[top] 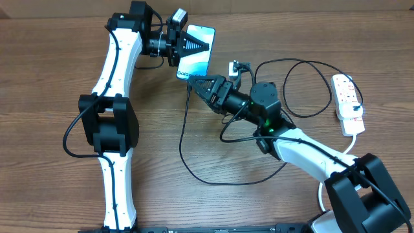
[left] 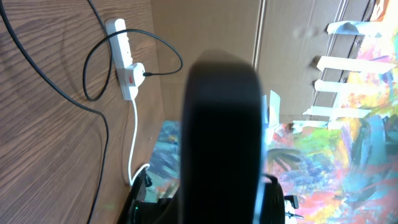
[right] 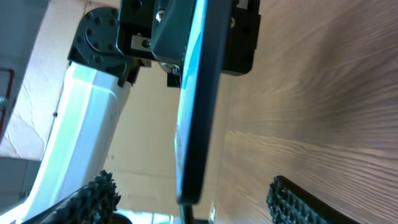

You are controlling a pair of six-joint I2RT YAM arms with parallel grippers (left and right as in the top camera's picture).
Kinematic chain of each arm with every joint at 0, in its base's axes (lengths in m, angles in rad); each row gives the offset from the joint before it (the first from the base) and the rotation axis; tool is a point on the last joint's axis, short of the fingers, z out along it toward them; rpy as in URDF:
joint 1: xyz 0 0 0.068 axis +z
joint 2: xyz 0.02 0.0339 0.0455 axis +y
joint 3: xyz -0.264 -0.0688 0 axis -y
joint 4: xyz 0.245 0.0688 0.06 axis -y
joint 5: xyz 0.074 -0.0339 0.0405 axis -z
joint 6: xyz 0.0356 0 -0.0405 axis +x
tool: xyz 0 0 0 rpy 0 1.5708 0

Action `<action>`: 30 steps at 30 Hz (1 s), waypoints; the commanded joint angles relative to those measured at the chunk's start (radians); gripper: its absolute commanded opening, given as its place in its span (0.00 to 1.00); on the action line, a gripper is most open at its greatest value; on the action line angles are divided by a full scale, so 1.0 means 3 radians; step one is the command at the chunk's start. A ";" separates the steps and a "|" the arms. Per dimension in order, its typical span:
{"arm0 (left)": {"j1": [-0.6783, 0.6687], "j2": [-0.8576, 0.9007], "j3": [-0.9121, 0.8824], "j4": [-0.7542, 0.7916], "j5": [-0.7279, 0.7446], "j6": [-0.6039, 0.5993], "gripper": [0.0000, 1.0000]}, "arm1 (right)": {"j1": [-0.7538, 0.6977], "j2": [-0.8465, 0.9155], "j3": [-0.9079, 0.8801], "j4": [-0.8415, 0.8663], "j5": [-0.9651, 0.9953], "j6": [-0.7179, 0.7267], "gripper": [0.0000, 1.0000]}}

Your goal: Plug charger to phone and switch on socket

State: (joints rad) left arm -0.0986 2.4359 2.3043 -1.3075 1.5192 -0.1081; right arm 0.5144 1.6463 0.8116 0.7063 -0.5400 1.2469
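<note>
A wooden table seen from above. Nearest, toward 6 o'clock, the long thin black charger cable loops across the wood and rises to the centre. There the right gripper points toward 10 o'clock, its ridged fingers spread apart either side of the phone's lower short edge, touching nothing. The cable's end meets that edge; whether the plug is seated cannot be told. Beyond, at 12 o'clock, the slim dark-rimmed phone with light blue screen is held above the table, clamped by the left gripper. Well apart, at 3 o'clock, lies the white elongated power strip.
</note>
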 commanded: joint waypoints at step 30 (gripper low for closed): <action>-0.0069 -0.0167 0.0046 -0.0014 0.0142 0.0025 0.04 | 0.0005 0.0013 0.0074 -0.0038 -0.0182 -0.0521 0.22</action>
State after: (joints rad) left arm -0.1032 2.4359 2.3043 -1.3117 1.5185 -0.1081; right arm 0.5114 1.6470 0.8116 0.6876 -0.6250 1.0988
